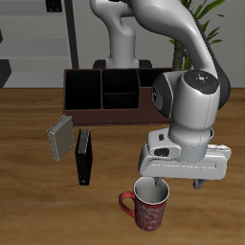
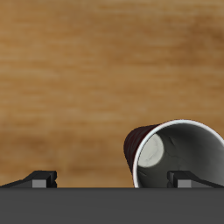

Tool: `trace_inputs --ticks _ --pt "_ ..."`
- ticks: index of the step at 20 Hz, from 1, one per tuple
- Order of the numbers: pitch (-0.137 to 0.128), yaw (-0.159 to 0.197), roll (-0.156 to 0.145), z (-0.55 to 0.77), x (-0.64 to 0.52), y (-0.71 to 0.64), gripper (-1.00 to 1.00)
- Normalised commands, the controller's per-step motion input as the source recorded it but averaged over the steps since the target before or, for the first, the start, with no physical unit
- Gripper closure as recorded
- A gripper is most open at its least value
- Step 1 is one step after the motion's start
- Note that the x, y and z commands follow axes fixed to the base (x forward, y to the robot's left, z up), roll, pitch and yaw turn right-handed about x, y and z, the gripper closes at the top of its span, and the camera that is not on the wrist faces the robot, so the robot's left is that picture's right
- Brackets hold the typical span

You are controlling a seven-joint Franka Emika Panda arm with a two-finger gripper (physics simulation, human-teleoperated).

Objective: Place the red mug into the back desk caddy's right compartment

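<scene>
the wooden worktop (image 1: 29, 206) shows in both views, and the exterior view crops its front edge and sides. the robot arm (image 1: 196, 96) reaches forward from the back, and its bulky white wrist covers a good part of what stands behind it.

the back desk caddy (image 1: 100, 91) sits far back on the worktop, a long dark brown box with black sections. one end of it disappears behind the arm, so the right compartment cannot be made out clearly from here, and nothing can be seen inside the sections that do show.

nearer the front, a black book (image 1: 84, 156) stands on edge, with a grey-covered book (image 1: 60, 137) leaning just beside it; their titles are too small to read.

the end effector (image 1: 172, 180) hangs directly over the red mug (image 1: 146, 206), which stands upright on the worktop near the front edge, well apart from the caddy. the fingers (image 2: 39, 178) are spread apart in the wrist view, with one on each side of the mug's rim region, and no contact with the mug is visible. the wrist view cuts off part of the red mug (image 2: 179, 157), showing only the pale interior and a sliver of dark red wall. its handle shows only in the exterior view, pointing away from the arm.
</scene>
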Motion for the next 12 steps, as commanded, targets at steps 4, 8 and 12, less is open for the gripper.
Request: trace_inputs --ticks 4,8,12 --pt "0.022 0.007 0.001 -0.20 0.05 -0.04 -1.00" --pt "0.023 -0.013 -0.015 -0.23 0.06 -0.13 -1.00" --pt "0.023 -0.022 -0.015 -0.14 0.05 -0.06 -1.00"
